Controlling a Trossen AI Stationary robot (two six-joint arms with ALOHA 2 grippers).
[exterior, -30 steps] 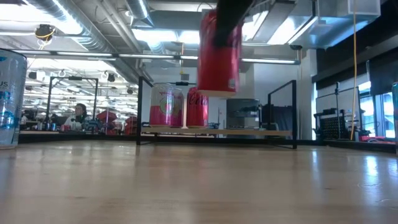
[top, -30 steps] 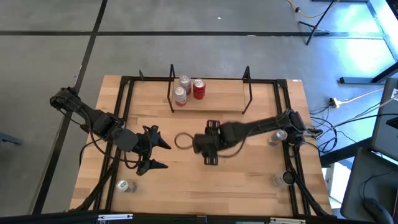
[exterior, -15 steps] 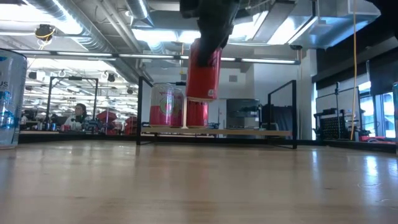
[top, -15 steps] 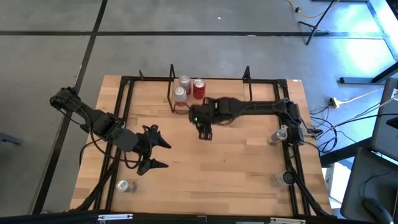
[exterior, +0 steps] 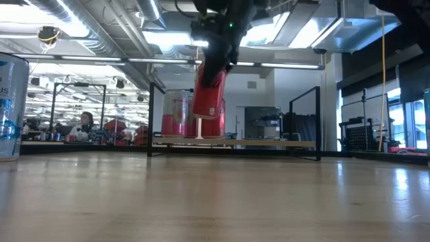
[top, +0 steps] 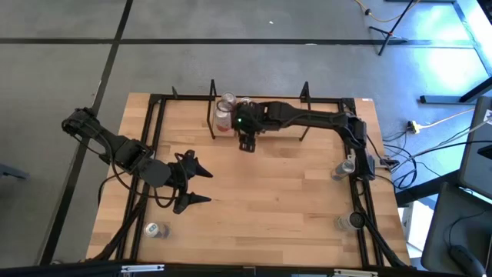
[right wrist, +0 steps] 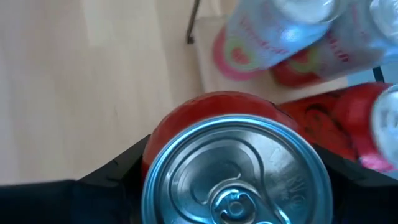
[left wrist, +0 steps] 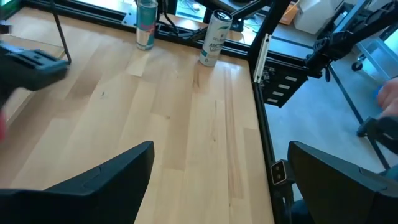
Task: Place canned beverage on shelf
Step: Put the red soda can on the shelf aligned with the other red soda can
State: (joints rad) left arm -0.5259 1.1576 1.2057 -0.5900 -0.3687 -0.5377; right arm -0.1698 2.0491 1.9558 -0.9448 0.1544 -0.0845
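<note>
Moved since earlier: the right arm (top: 307, 119) had swung from the table's centre toward 12 o'clock, carrying the red can (exterior: 208, 101) from high over the middle of the table across to the shelf (top: 269, 131); the left arm had barely shifted.
Right gripper (top: 246, 127): it sat over the shelf's front edge near its left end, fingers closed on the sides of the red can, whose silver lid (right wrist: 239, 177) filled the right wrist view.
Why held so: the can was gripped near its top and hung tilted, base low; judged, this let it come in beside the cans already standing rather than onto them.
Task can position: in the low view its base was clearly above the shelf board, in front of the other cans; it did not yet touch the board.
Shelf contents: a pink can (exterior: 176, 114) stood on the board's left part, at least 1 more pink can (top: 227, 101) stood behind it, and another red can beside them was mostly hidden.
Shelf free space: the board toward 3 o'clock of the cans lay bare up to the right rod frame (top: 306, 108).
Left gripper (top: 192, 183): it waited over the table at about 8 o'clock, fingers spread wide and holding nothing.
Off-shelf cans: 1 can (left wrist: 214, 37) stood at the right edge near 3 o'clock, 1 (top: 354, 221) near 4 o'clock, and 1 (top: 154, 230) near 7 o'clock.
Step judged: lowering and levelling remained before release.
</note>
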